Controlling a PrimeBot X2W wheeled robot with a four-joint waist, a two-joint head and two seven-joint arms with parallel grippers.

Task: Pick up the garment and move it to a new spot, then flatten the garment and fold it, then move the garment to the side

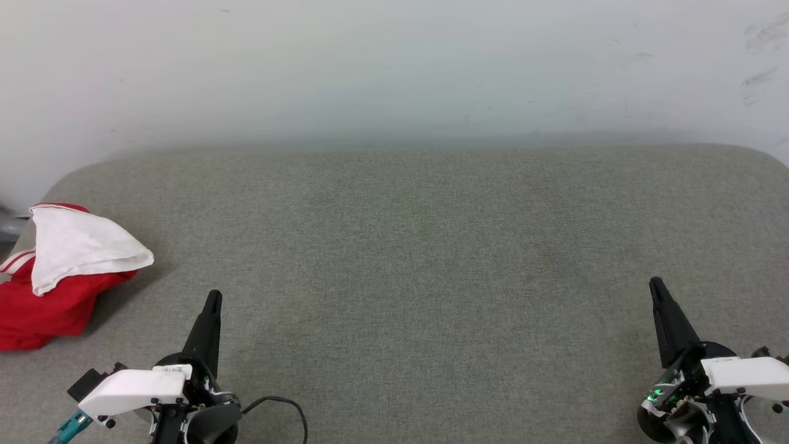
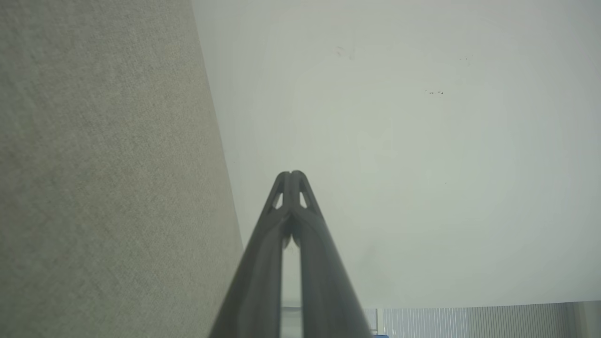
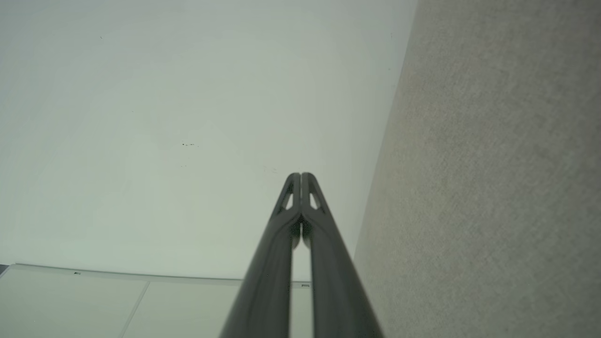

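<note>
We see our left gripper (image 1: 213, 298) at seven o'clock and our right gripper (image 1: 656, 286) at four o'clock, each with fingers pressed tip to tip and empty over the grey cushion (image 1: 407, 246), while the garment (image 1: 55, 296) lies crumpled at nine o'clock, white sleeve uppermost, apart from both.

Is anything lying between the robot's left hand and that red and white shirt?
Nothing visible. The shirt lies crumpled at the left edge of the grey cushion, and the left hand, shut, sits to its right, with bare fabric between them.
</note>
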